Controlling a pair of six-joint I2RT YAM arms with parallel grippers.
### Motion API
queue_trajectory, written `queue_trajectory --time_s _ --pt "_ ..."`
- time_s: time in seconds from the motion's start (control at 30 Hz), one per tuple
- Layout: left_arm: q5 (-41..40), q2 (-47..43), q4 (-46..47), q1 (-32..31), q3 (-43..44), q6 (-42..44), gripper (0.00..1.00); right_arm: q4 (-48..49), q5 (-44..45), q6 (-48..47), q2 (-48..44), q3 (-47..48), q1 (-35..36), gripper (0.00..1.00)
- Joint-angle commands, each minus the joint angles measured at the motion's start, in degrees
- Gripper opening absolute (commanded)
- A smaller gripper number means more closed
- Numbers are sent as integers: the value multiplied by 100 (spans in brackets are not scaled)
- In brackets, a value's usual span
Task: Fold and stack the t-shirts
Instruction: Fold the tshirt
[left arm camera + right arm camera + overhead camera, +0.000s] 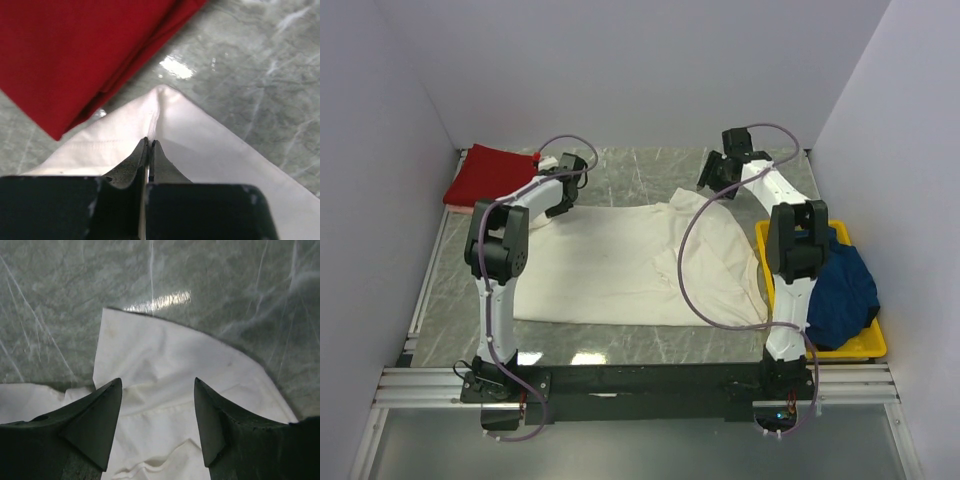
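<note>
At centre of the bench (650, 342), the cream shirt (610, 270) lies unfolded, left fingers (130, 167) pinching its corner, right fingers (95, 425) spread empty above; red shirt (490, 175) folded upper left, navy shirt (845, 285) heaped in bin (865, 350).

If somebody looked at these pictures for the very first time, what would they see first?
Probably the big cream t-shirt spread flat across the middle of the table, with the left gripper pinching one far corner. Next come the bright red t-shirt, folded in the far left corner, and the navy t-shirt heaped in the yellow bin on the right.
</note>
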Motion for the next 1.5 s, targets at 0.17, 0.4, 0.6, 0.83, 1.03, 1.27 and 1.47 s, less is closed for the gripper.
queue_trajectory --time_s 0.17,0.4,0.6,0.83,1.03,1.27,1.47 --pt "313 -656 168 138 -248 237 1 -185 179 -210 1031 1626 5 65" --pt "700 -832 194 199 -231 360 1 -317 328 -184 1647 2172 243 61" --pt "894 -946 159 208 -143 448 1 -501 521 -211 1928 2374 497 63" --pt "955 -1025 168 208 -160 510 1 -958 908 -219 2227 2699 620 63" --pt "1034 -1034 176 217 -152 554 1 -1249 1250 -351 2341 2796 779 54" --pt "1114 -1034 159 217 -81 624 1 -1608 1479 -465 2447 3007 796 17" --pt "1088 -1016 168 243 77 817 1 -1434 1874 -404 2184 3069 709 0"
